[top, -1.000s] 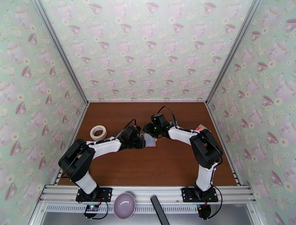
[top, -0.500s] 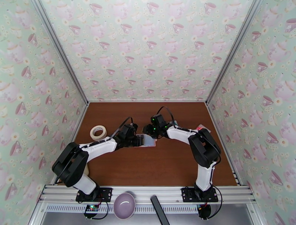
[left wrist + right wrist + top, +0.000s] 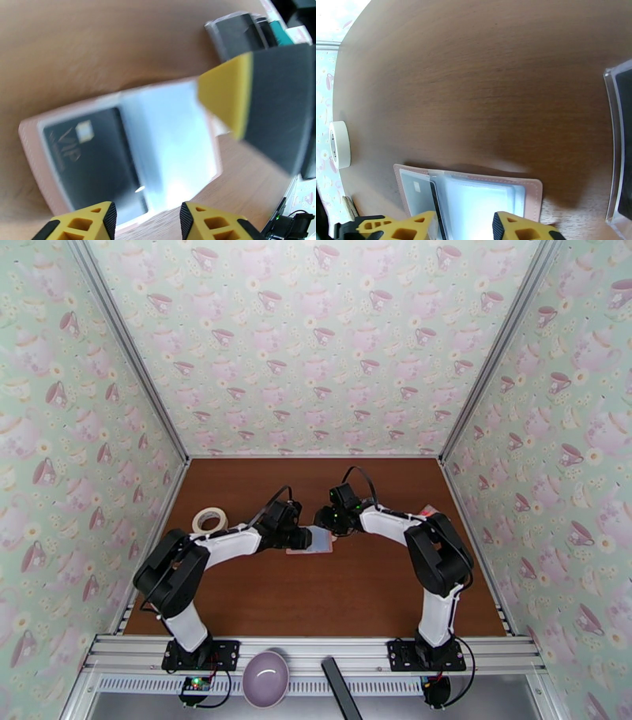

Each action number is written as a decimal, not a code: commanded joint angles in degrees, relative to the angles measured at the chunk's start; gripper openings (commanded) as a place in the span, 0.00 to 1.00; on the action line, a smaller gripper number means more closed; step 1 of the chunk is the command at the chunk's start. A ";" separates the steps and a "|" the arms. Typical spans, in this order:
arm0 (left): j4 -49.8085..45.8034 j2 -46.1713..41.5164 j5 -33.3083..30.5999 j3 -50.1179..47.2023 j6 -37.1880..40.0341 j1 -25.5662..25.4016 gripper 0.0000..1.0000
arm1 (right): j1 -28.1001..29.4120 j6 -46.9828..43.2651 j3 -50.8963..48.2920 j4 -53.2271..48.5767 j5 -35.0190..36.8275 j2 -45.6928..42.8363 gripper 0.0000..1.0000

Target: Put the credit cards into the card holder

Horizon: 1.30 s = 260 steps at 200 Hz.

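Both arms have edged to the right over the pink fold-over card holder, open on the brown desk, one black credit card pocketed. Both jaws half-spread, apparently empty; next, fetch another card.

three walls close the space, papered in pale green with pink teapots, cups and small flowers. silver metal posts run up the two back corners. the table is dark reddish-brown wood grain, evenly lit with a soft sheen. a ribbed metal rail borders its near edge.
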 commanded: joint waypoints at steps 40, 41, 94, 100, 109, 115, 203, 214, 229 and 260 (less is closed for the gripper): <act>0.98 2.47 1.15 -0.97 -0.87 -0.47 0.48 | -0.17 -1.33 1.01 0.35 -2.20 1.57 0.43; 1.05 2.46 1.19 -1.04 -0.92 -0.47 0.48 | -0.13 -1.28 1.07 0.35 -2.23 1.59 0.43; 2.84 0.16 0.64 -3.87 -2.07 -1.73 0.49 | 0.34 -1.63 2.27 -1.17 -1.12 3.97 0.43; 3.21 0.08 0.69 -4.11 -2.29 -1.87 0.49 | 0.47 -1.59 2.18 -0.94 -1.17 4.13 0.43; 3.74 0.23 0.63 -4.34 -2.64 -1.96 0.49 | 0.61 -1.53 2.06 -0.71 -1.40 4.30 0.43; 4.11 0.38 0.55 -4.53 -2.96 -2.11 0.49 | 0.88 -1.51 2.14 -0.62 -1.35 4.27 0.43; 6.45 4.56 0.49 -4.14 -2.49 -2.19 0.53 | 3.41 -1.52 3.16 -2.56 0.29 5.27 0.43; 7.01 4.30 0.80 -4.35 -2.46 -2.30 0.54 | 3.50 -1.25 3.04 -2.25 -0.04 5.15 0.43; 6.64 4.43 0.61 -3.98 -2.20 -2.38 0.55 | 3.57 -0.70 2.68 -1.45 -0.82 5.13 0.43; 7.68 4.49 1.57 -4.24 -1.97 -2.59 0.55 | 3.65 0.29 2.49 -0.24 -2.48 5.04 0.43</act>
